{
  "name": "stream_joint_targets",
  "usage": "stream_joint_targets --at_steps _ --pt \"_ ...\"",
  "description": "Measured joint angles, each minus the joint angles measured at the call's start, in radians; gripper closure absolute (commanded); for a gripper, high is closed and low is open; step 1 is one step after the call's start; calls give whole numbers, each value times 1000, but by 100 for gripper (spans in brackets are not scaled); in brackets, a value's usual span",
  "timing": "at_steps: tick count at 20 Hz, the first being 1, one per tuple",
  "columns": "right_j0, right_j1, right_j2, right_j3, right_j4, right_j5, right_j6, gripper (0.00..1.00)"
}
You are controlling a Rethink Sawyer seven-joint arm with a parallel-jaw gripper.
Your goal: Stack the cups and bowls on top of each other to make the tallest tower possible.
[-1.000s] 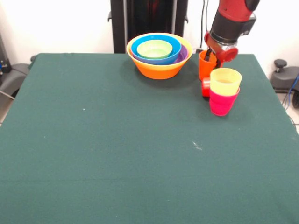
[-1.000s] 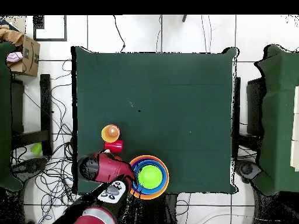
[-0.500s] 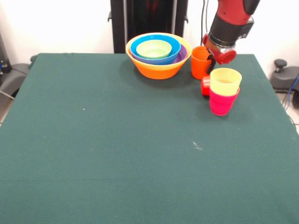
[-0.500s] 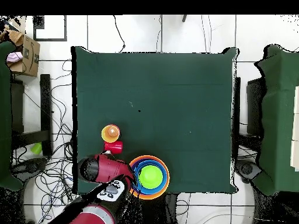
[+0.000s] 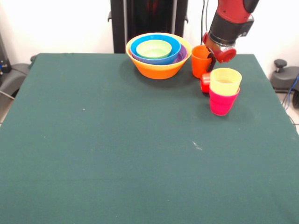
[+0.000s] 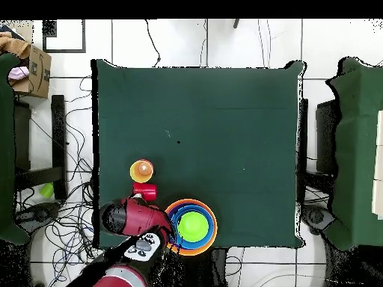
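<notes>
Cups wait right by your end effector (image 5: 210, 57), which grips the orange cup's (image 5: 201, 61) rim. The nested bowls (image 5: 159, 53) sit just beside it, so you could lift the cup in. The yellow cup (image 5: 225, 80) sits inside the pink cup (image 5: 221, 102), in front.

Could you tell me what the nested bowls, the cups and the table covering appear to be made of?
The nested bowls look like glossy moulded plastic: saturated colours, smooth rims, soft highlights. The yellow cup and the pink cup under it look like similar plastic, the yellow perhaps slightly translucent. The table covering seems to be matte dark green cloth, probably felt: no shine, a few pale specks.
</notes>
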Motion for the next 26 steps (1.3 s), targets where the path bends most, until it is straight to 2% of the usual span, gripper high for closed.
stream_joint_targets --at_steps 6,10,11,16,17,21,26 --pt "-2 -115 0 41 0 41 0 100" --pt "-24 -229 -2 68 -3 110 0 100" --pt "-39 -281 -8 71 -10 155 0 100" --pt "-71 -366 -29 71 -27 252 0 100" --pt "-93 -397 -40 69 -37 294 0 100" --pt "-134 -421 -61 50 -59 341 0 100" --pt "-159 -410 -88 -14 -85 400 0 100"
